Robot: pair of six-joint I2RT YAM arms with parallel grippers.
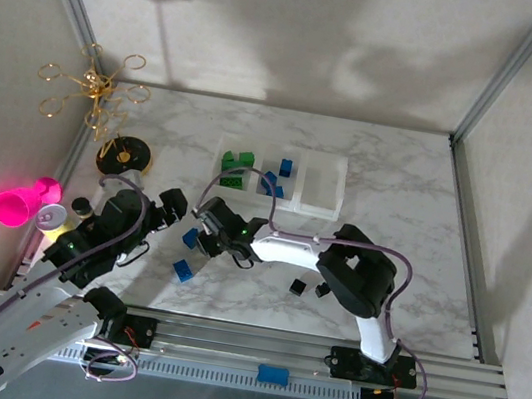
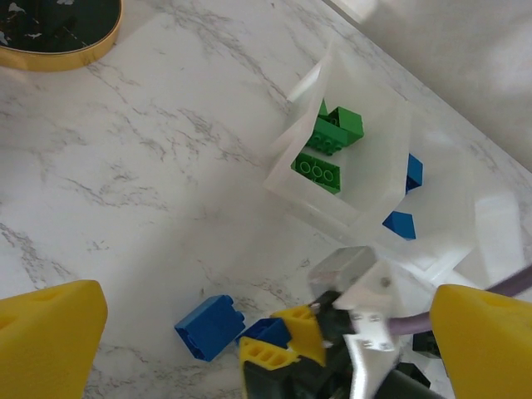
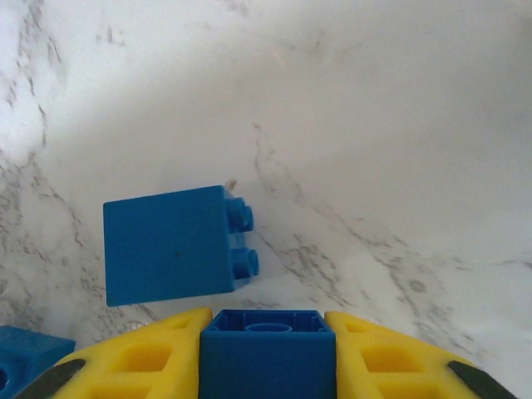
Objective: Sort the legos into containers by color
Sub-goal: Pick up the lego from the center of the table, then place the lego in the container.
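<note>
My right gripper point(image 1: 202, 233) is shut on a blue lego point(image 3: 268, 353) just above the table, left of the arms' middle. A second blue lego point(image 3: 174, 245) lies on its side just ahead of it, and a third point(image 1: 182, 269) sits nearer the front. My left gripper point(image 1: 172, 207) stands open close beside the right one, its yellow fingers point(image 2: 50, 341) wide apart. The three joined containers point(image 1: 318, 206) sit behind: green legos point(image 2: 328, 145) in the left one, blue legos point(image 1: 284, 167) in the middle one. Several black legos point(image 1: 299, 287) lie under and in front of the right arm.
A round black-and-gold dish point(image 1: 123, 155) sits at the left, a pink cup point(image 1: 17, 204) beyond the table's left edge, and a gold wire ornament point(image 1: 92, 86) at the back left. A flat blue block point(image 1: 272, 374) rests on the front rail.
</note>
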